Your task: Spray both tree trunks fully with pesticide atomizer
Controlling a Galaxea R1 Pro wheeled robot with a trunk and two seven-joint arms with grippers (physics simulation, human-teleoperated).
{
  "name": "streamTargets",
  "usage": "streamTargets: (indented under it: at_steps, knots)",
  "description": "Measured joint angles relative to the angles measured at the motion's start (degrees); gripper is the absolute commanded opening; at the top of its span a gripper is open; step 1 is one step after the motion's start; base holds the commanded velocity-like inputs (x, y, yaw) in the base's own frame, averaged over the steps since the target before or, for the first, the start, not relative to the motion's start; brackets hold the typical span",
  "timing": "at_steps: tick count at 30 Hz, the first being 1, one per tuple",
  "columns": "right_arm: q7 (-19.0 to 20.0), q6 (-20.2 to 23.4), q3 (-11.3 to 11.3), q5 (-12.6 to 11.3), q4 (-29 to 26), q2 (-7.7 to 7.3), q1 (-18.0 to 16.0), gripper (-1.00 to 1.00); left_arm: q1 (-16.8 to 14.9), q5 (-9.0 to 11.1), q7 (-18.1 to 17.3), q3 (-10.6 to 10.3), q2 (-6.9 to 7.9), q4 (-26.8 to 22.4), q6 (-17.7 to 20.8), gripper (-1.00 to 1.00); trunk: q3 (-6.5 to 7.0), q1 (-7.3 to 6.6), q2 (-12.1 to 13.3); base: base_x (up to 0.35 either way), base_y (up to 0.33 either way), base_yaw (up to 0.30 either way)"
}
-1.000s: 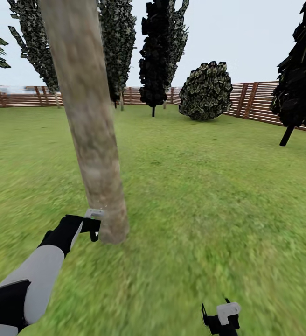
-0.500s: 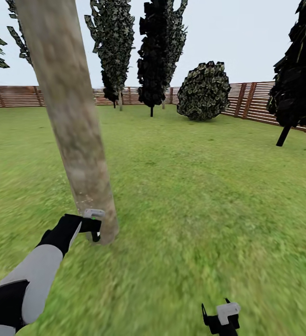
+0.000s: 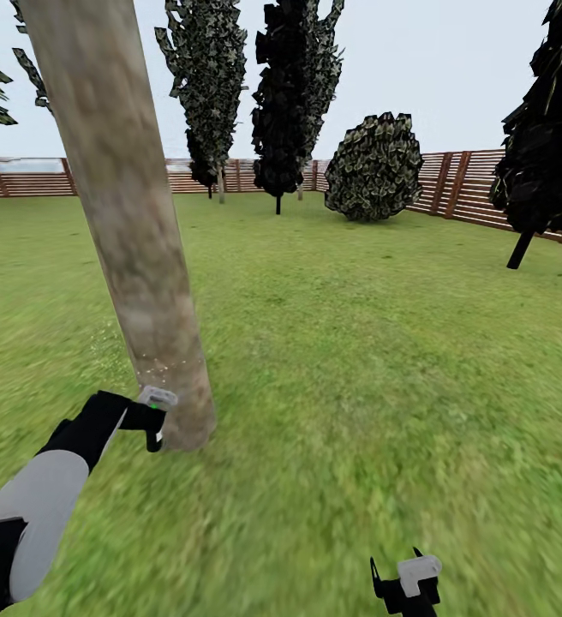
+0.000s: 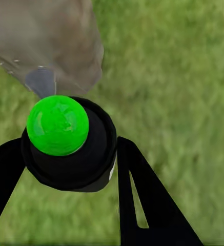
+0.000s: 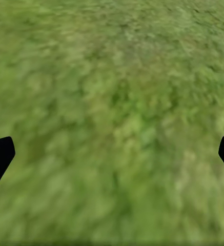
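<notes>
A thick pale grey-brown tree trunk [image 3: 135, 231] leans up from the lawn at the left, its crown out of view. My left gripper [image 3: 150, 417] is low beside the trunk's base, shut on the pesticide atomizer [image 3: 156, 400]. In the left wrist view the atomizer [image 4: 65, 138] is a black body with a bright green round top, held between my two black fingers [image 4: 142, 200] and facing the trunk [image 4: 45, 41]. Tiny whitish specks of pesticide [image 3: 148, 367] float by the lower trunk. My right gripper [image 3: 405, 584] hangs open over grass [image 5: 112, 128].
Near-black cone-shaped trees [image 3: 294, 94] and a round leafy bush [image 3: 375, 167] stand far back by the brown slat fence [image 3: 478, 184]. Another dark tree [image 3: 547, 128] is at the right. Open lawn [image 3: 358, 360] stretches ahead and to the right.
The view shifted, so the trunk sits further left. My left gripper with the atomizer has dropped slightly and drawn back to the left. Pale specks now show at the trunk's lower part.
</notes>
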Motion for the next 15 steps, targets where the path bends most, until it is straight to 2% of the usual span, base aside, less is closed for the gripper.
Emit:
streamTargets:
  at_steps: [4,6,8,11,15]
  knots:
    - [0.0,0.0,0.0,0.0,0.0,0.00,0.0,1.00,1.3,0.4,0.1,0.2,-1.02,0.6,-0.3,-1.00,0.00,0.00,0.0,0.000,0.000,0.000]
    - [0.0,0.0,0.0,0.1,0.0,0.00,0.0,1.00,2.6,0.7,0.2,0.3,-3.11,0.7,-0.4,-1.00,0.00,0.00,0.0,0.000,0.000,0.000]
    - [0.0,0.0,0.0,0.1,0.0,0.00,0.0,1.00,3.1,0.3,0.3,0.4,-4.05,0.7,-0.6,-1.00,0.00,0.00,0.0,0.000,0.000,0.000]
    - [0.0,0.0,0.0,0.1,0.0,0.00,0.0,1.00,3.5,0.0,0.3,0.8,-3.29,0.8,-1.0,-1.00,0.00,0.00,0.0,0.000,0.000,0.000]
    - [0.0,0.0,0.0,0.0,0.0,0.00,0.0,1.00,6.5,0.0,0.3,0.9,-1.34,0.8,-1.1,-1.00,-0.01,0.00,0.0,0.000,0.000,0.000]
